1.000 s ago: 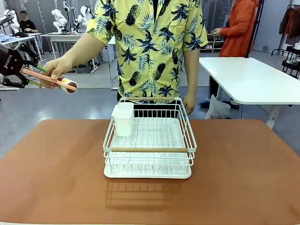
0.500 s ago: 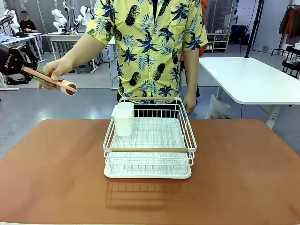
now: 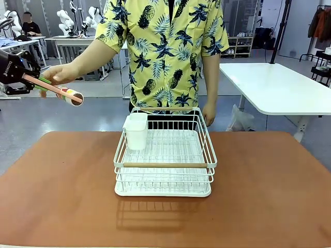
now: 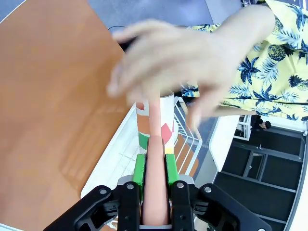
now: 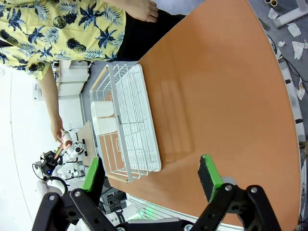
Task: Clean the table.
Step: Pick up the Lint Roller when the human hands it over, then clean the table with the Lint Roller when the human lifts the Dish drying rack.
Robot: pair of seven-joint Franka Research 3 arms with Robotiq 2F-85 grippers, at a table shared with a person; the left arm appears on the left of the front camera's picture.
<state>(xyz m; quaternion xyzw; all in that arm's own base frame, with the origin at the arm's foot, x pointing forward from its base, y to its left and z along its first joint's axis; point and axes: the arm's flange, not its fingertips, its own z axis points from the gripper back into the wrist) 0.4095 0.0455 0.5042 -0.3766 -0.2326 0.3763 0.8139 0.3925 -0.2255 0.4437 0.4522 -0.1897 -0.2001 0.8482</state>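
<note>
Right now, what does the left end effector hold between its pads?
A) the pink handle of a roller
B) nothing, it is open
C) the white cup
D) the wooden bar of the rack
A: in the left wrist view the left end effector has its green pads closed on both sides of the pink handle of the roller, with the person's hand close by.

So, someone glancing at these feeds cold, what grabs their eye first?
The left end effector, raised at the front view's left, shut on a pink-handled roller with the person's hand just above it. Then the white wire dish rack in the middle of the reddish-brown table, a white cup holder at its far-left corner.
</note>
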